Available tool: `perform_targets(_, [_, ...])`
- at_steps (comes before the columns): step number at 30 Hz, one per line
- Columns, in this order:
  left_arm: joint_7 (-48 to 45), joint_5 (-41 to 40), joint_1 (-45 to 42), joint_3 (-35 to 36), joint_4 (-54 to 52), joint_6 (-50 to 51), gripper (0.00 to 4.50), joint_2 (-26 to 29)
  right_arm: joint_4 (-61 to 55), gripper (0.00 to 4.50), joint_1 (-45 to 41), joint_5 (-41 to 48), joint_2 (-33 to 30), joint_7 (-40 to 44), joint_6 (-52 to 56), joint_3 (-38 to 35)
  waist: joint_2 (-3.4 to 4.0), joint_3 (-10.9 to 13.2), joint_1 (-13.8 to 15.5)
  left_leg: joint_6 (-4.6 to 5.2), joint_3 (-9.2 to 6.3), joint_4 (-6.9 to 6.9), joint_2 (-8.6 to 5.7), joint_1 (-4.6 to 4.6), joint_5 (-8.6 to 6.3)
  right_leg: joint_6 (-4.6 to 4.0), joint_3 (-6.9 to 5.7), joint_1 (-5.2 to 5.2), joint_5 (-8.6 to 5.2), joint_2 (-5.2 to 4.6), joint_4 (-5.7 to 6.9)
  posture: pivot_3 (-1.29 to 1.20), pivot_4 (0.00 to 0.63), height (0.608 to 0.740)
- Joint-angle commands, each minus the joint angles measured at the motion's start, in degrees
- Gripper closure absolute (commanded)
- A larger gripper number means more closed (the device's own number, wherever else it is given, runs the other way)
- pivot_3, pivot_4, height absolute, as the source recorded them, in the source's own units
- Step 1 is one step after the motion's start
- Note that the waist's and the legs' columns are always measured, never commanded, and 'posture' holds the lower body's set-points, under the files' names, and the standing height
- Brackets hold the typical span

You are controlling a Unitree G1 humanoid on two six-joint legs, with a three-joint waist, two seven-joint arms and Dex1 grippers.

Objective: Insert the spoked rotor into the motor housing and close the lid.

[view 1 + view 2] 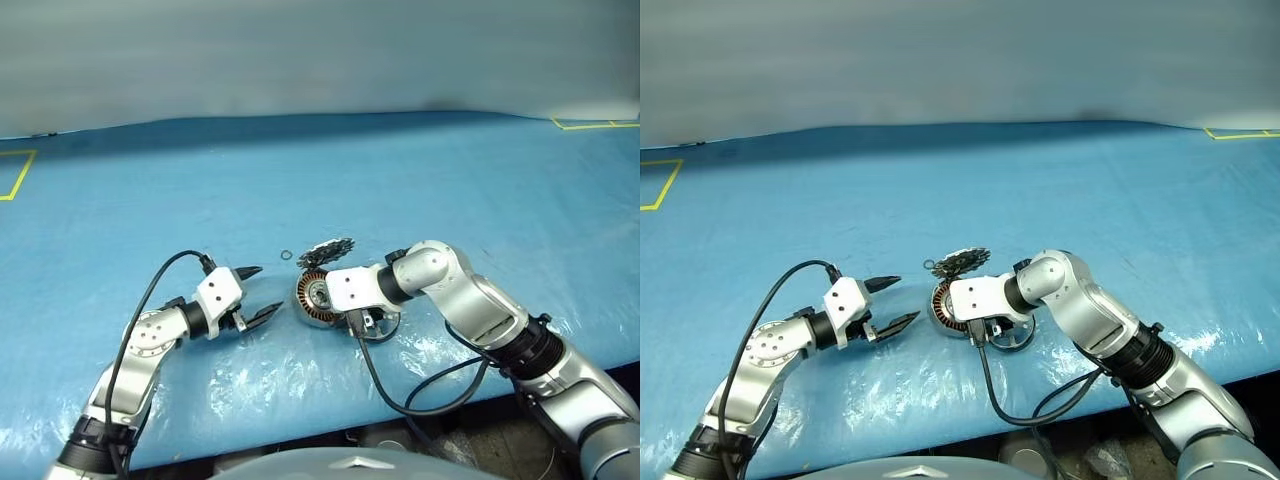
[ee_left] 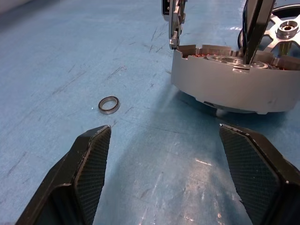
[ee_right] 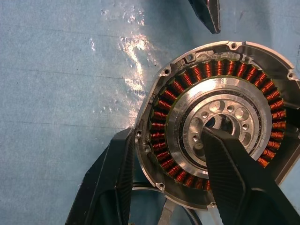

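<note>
The motor housing (image 3: 213, 126), a round shallow silver casing with a ring of copper-coloured windings around a drilled silver centre, sits tilted near the front edge of the crinkled blue plastic table cover (image 1: 420, 180). The right gripper (image 3: 164, 154) is clamped on its wall: one black finger (image 3: 112, 173) lies against the outside of the rim, the other (image 3: 229, 168) reaches into the central bore.

The spoked rotor (image 2: 281, 35), a shiny silver metal wheel with a thin rim and a small hub, lies flat on the cover just behind the housing in the left wrist view; from the head it peeks out under the right gripper at about 5 o'clock of the housing.

The lid (image 1: 326, 248), a round silver-grey disc with a ribbed rim, stands up on edge at roughly 1 o'clock of the housing, against its rim. A tiny dark ring (image 1: 287, 254) lies at about 11 o'clock.

At 9 o'clock, near but not touching, the left gripper (image 1: 258, 293) hangs just above the cover, its two fingers spread wide and holding nothing, tips pointed at the housing.
</note>
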Motion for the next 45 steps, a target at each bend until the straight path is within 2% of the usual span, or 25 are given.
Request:
perform_targets(1, [0.1,-0.1,-0.2,0.6,-0.4,-1.0,0.56,0.2,-3.0,2.49,-0.6,1.1,-0.8,1.5,3.4,0.3,0.00,0.0,0.1,-0.01,-0.05,0.01,-0.01,0.00,0.00,0.00,-0.04,0.02,0.00,-0.01,0.00,0.00,0.150,0.740])
perform_targets(9, [0.3,0.5,-0.5,-0.6,0.0,-1.3,0.56,-0.5,-3.8,2.49,-1.2,-1.1,-1.6,1.2,3.8,3.4,0.00,0.0,0.0,-0.05,-0.15,0.02,-0.02,0.00,0.03,-0.01,-0.15,0.07,-0.01,-0.02,0.00,0.00,0.150,0.740])
perform_targets(15, [0.1,0.9,-0.7,-1.1,0.3,-1.5,0.56,-0.6,-0.8,2.49,-1.3,-3.5,-1.0,-2.3,2.4,3.2,-0.01,0.0,-0.1,-0.12,-0.21,0.02,-0.03,0.01,0.08,-0.01,-0.19,0.10,-0.01,-0.02,0.01,0.00,0.150,0.740])
perform_targets(23, [0.2,1.3,-0.4,-1.4,0.5,-1.7,0.56,-0.8,-1.4,0.04,-1.9,0.1,2.4,-4.0,9.2,0.7,0.00,0.0,-0.1,-0.25,-0.32,0.04,-0.02,0.01,0.19,-0.11,-0.23,0.11,0.04,0.02,0.05,0.00,0.150,0.740])
perform_targets(29, [0.1,1.4,-0.2,-1.5,0.4,-1.6,0.56,-0.9,-5.6,0.04,-1.6,7.4,4.2,-2.6,17.5,-2.0,0.00,0.0,-0.1,-0.25,-0.33,0.03,-0.02,-0.01,0.19,-0.12,-0.24,0.08,0.04,0.02,0.04,0.00,0.150,0.740])
perform_targets(32, [0.0,1.5,-0.1,-1.6,0.5,-1.6,0.56,-1.0,-5.8,0.04,-2.2,8.7,4.9,-4.8,20.5,-3.1,0.01,0.0,-0.1,-0.25,-0.38,0.03,-0.01,-0.03,0.19,-0.14,-0.29,0.08,0.04,0.02,0.04,0.00,0.150,0.740])
perform_targets(40, [-0.1,1.6,-0.2,-1.9,1.0,-1.8,0.56,-1.1,-6.8,0.04,-2.6,12.6,5.1,-8.8,23.2,-5.3,0.02,0.0,-0.1,-0.24,-0.41,0.03,-0.03,-0.05,0.19,-0.14,-0.31,0.08,0.03,0.00,0.04,0.00,0.150,0.740])
perform_targets(45, [-0.4,1.5,-0.7,-1.8,1.0,-1.9,0.56,-1.0,-10.5,0.04,-2.1,19.2,5.7,-9.0,24.2,-10.3,0.05,0.0,-0.1,-0.24,-0.41,0.03,-0.03,-0.06,0.18,-0.14,-0.31,0.07,0.04,0.01,0.04,0.00,0.150,0.740])
